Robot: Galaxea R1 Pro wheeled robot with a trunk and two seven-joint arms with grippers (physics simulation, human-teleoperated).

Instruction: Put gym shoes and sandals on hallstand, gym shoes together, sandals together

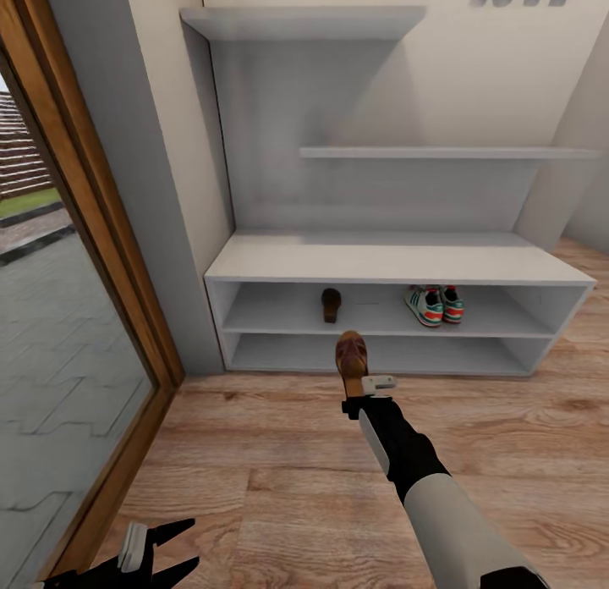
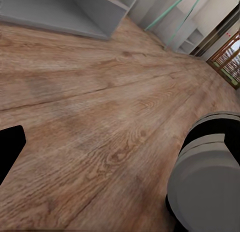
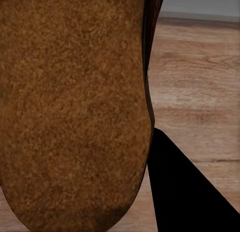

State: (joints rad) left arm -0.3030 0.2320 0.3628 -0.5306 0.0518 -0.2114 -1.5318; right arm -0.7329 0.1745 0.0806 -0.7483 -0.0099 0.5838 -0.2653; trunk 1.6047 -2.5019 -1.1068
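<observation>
I am risking a clip of the held sandal point(image 1: 350, 357) against the front edge of the hallstand point(image 1: 389, 276), which could knock it loose onto the corridor floor point(image 1: 279, 454); it could also land apart from the other sandal point(image 1: 331, 304) on the upper tier. My right gripper point(image 1: 365, 386) is clamping the sandal's heel end. The 2 gym shoes point(image 1: 434, 305) are sitting together on that tier. My left gripper point(image 1: 165, 551) is hanging low, fingers spread, holding nothing.
</observation>
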